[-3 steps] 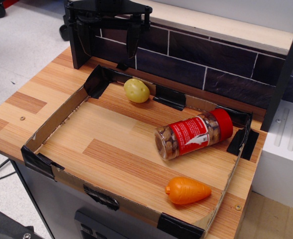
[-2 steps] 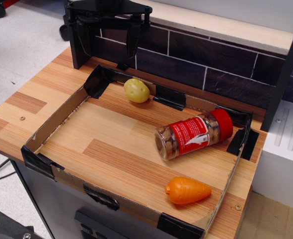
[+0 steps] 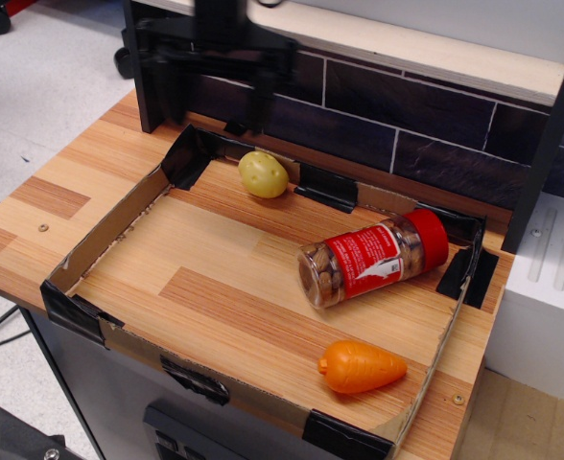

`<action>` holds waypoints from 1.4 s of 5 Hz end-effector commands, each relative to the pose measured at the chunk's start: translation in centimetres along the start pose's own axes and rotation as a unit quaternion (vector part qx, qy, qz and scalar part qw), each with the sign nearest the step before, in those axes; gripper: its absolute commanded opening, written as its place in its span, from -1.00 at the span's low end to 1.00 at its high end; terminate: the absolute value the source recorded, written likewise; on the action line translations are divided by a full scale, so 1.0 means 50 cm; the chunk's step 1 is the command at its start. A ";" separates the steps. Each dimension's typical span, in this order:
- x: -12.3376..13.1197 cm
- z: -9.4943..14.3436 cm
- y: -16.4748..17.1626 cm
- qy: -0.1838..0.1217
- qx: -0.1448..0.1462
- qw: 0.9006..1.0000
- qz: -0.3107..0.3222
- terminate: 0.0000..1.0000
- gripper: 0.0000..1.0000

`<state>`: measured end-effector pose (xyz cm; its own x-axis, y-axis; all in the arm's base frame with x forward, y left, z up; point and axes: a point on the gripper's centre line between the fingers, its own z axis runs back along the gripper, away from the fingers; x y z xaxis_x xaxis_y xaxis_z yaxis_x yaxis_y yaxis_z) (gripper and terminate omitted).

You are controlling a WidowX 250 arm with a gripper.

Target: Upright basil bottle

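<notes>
The basil bottle (image 3: pixel 370 261) lies on its side inside the cardboard tray (image 3: pixel 109 235), right of the middle. Its red cap (image 3: pixel 428 238) points to the back right and its clear bottom to the front left. The red label faces up. My black gripper (image 3: pixel 210 101) hangs at the back left, above the tray's far corner and well away from the bottle. Its two fingers stand wide apart with nothing between them. It looks blurred.
A yellow-green toy potato (image 3: pixel 263 174) sits near the tray's back wall, below the gripper. An orange toy carrot (image 3: pixel 362 367) lies at the front right. A dark tiled wall (image 3: pixel 407 125) runs behind the tray, and a black post (image 3: pixel 551 125) stands at the right.
The gripper has moved lower in the picture and is now motion-blurred. The bottle, potato and carrot have not moved.
</notes>
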<state>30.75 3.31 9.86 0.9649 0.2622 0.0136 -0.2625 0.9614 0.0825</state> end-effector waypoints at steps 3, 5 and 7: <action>-0.042 0.011 -0.190 -0.044 -0.055 0.953 -0.296 -1.00 1.00; -0.025 -0.019 -0.235 -0.063 -0.078 0.953 -0.286 -1.00 1.00; -0.029 -0.065 -0.257 -0.073 -0.086 0.952 -0.283 -1.00 1.00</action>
<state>32.88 -9.36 4.50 0.9476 -0.2938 0.1255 0.3023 0.9516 -0.0552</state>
